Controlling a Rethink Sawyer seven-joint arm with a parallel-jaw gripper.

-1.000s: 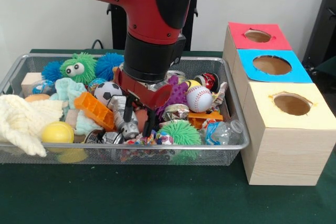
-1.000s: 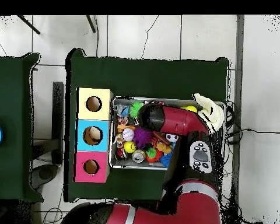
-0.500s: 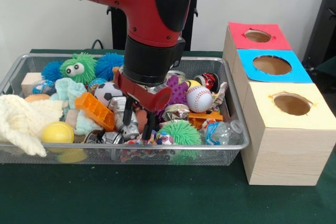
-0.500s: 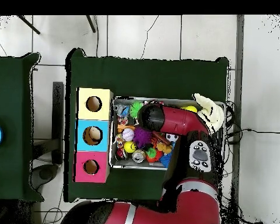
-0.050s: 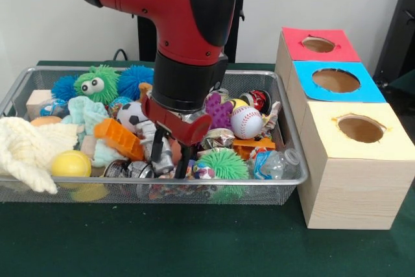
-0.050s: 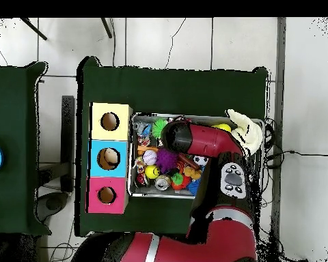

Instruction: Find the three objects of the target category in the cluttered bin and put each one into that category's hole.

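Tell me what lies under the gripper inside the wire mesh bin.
The gripper, fingers apart, dips into crumpled silver foil-like pieces and colourful wrappers beside the orange ridged block in the wire mesh bin. Anything directly beneath the fingertips is hidden.

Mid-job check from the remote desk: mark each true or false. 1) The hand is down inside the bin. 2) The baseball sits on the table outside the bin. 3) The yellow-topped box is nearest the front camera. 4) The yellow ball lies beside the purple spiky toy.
1) True: the hand is among the clutter in the bin.
2) False: the baseball is inside the bin.
3) True: the yellow-topped box is nearest.
4) False: the yellow ball lies by the cream cloth, far from the purple spiky toy.
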